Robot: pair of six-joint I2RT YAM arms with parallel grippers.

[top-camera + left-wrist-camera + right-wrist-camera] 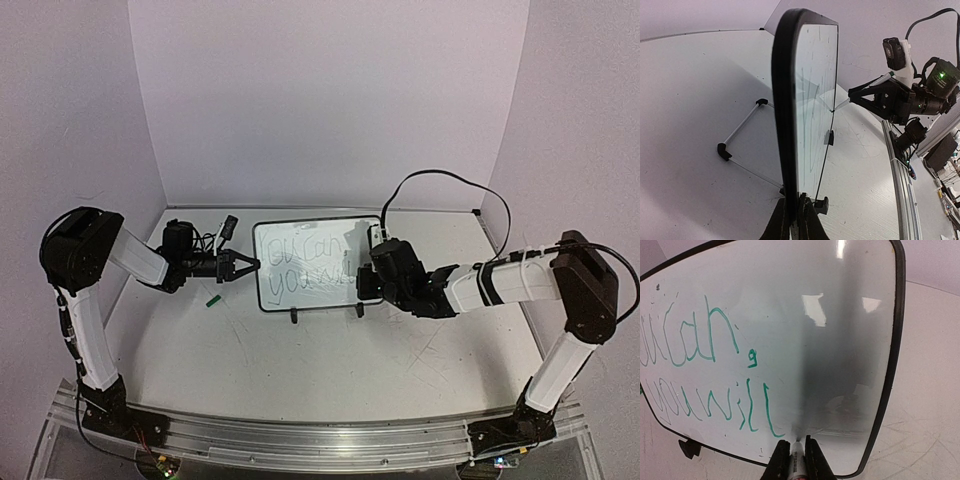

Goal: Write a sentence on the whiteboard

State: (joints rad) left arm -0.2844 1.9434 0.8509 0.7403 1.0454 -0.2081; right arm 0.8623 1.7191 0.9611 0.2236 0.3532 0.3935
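Whiteboard (830,285) standing, black-framed; sentence (707,340) green, two lines; marker (797,462) in right gripper (795,444).

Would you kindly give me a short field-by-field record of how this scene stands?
Whiteboard: standing on the table
Sentence: green, two lines, roughly "You can, you will"
Left gripper: shut on the whiteboard's edge
Right gripper: shut on a marker, tip at the board just after "will"
Loose item: small green object on the table beside the left gripper
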